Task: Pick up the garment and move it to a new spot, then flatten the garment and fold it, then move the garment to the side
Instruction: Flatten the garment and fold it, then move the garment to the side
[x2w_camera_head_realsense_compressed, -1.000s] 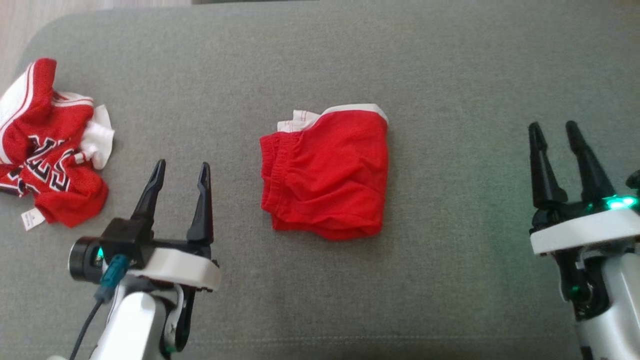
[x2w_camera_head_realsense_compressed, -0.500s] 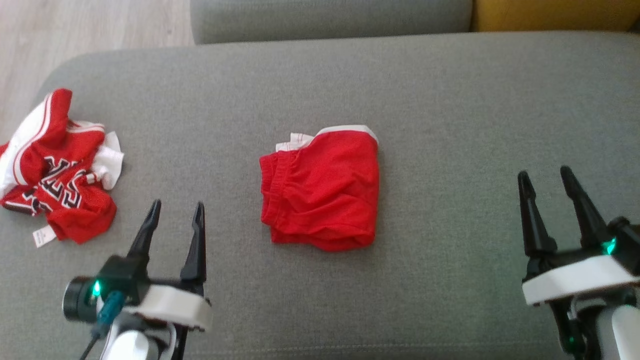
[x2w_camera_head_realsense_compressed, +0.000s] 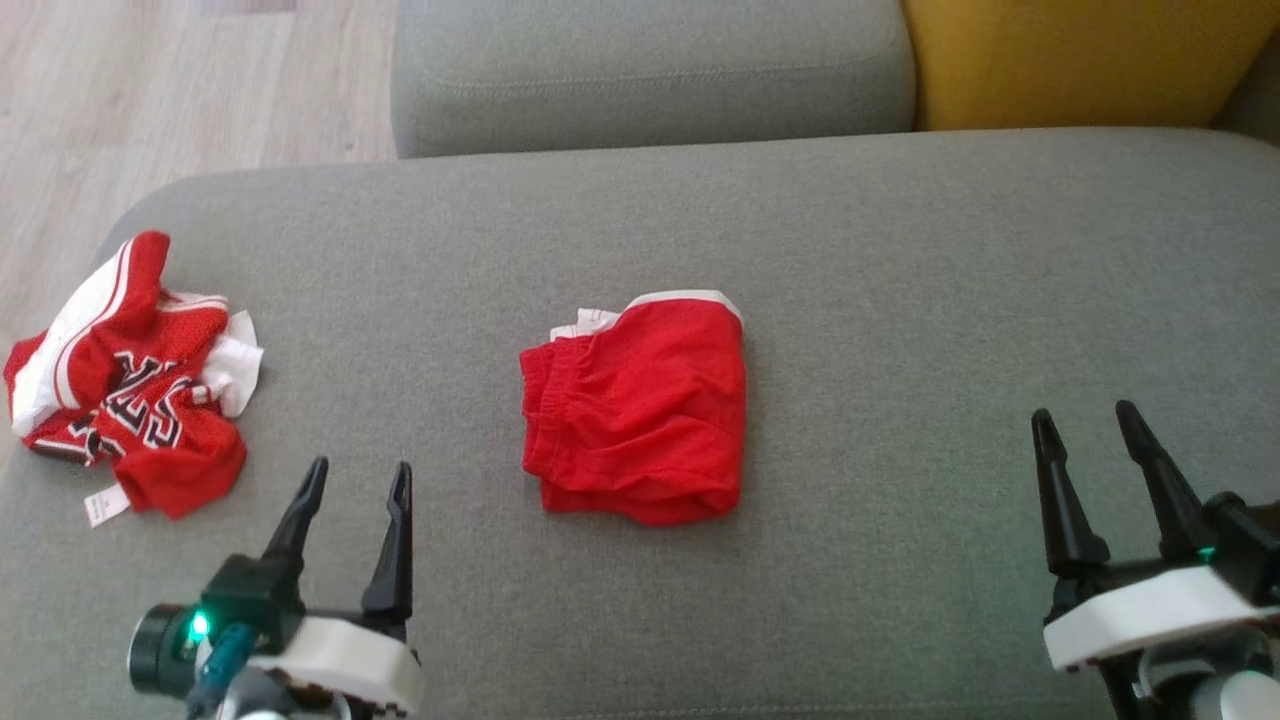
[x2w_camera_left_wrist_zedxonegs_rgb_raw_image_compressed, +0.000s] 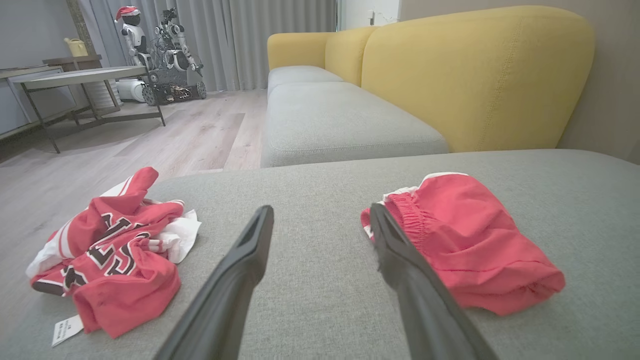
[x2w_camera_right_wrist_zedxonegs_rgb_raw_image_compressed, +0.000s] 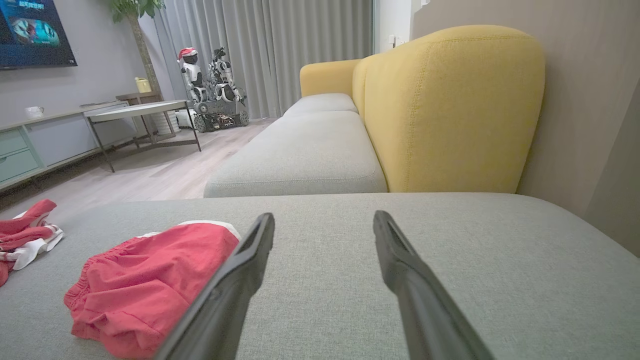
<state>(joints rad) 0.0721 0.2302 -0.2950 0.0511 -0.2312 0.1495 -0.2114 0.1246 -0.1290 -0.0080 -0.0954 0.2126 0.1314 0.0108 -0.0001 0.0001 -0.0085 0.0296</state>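
A red garment (x2w_camera_head_realsense_compressed: 635, 410) with a white top edge lies folded in the middle of the grey sofa seat (x2w_camera_head_realsense_compressed: 900, 280); it also lies right of the fingers in the left wrist view (x2w_camera_left_wrist_zedxonegs_rgb_raw_image_compressed: 465, 235) and left of them in the right wrist view (x2w_camera_right_wrist_zedxonegs_rgb_raw_image_compressed: 150, 280). My left gripper (x2w_camera_head_realsense_compressed: 360, 465) stands open and empty to the garment's lower left (x2w_camera_left_wrist_zedxonegs_rgb_raw_image_compressed: 321, 210). My right gripper (x2w_camera_head_realsense_compressed: 1083, 410) is open and empty well to the garment's right (x2w_camera_right_wrist_zedxonegs_rgb_raw_image_compressed: 324, 216). Neither touches the cloth.
A crumpled red-and-white lettered jersey (x2w_camera_head_realsense_compressed: 130, 410) lies near the seat's left edge (x2w_camera_left_wrist_zedxonegs_rgb_raw_image_compressed: 115, 245). Beyond that edge is wooden floor (x2w_camera_head_realsense_compressed: 150, 90). A second grey cushion (x2w_camera_head_realsense_compressed: 650, 70) and a yellow backrest (x2w_camera_head_realsense_compressed: 1080, 60) stand behind. A table (x2w_camera_left_wrist_zedxonegs_rgb_raw_image_compressed: 85, 77) is far off.
The head camera has tilted up, so the whole picture slid down and the sofa back came into view. Both grippers have drawn back toward me, away from the folded garment, still open.
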